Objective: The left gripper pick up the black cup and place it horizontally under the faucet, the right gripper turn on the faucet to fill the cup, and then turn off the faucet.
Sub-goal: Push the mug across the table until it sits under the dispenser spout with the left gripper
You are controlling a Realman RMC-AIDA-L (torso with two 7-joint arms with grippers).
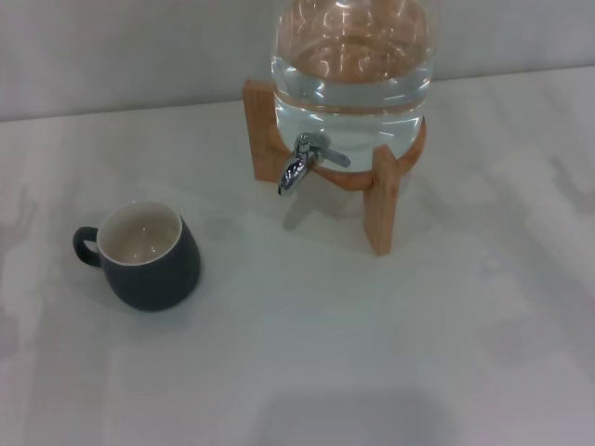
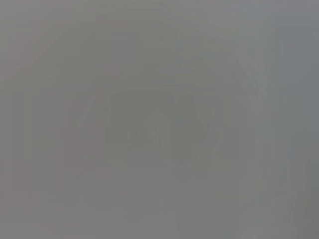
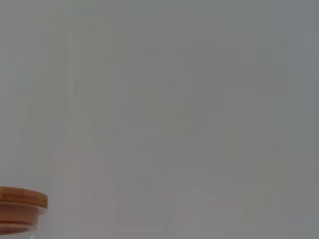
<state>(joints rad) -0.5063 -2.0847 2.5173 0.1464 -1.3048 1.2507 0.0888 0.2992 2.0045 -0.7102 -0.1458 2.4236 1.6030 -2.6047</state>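
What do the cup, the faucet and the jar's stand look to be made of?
Black cup: likely glazed ceramic, matte dark outside, cream inside. Faucet: shiny chrome-look metal with bright reflections. Stand: light wood or bamboo, visible grain. No gripper in view.

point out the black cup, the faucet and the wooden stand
black cup (image 1: pixel 153 274), head view, on its dark outer wall
faucet (image 1: pixel 296 170), head view, on the chrome nozzle
wooden stand (image 1: pixel 381 209), head view, on its front leg

On my head view: cup stands upright on the table, to the left and nearer me than the jar. Jar sits on its stand toward the back; faucet projects forward, well apart from the cup.
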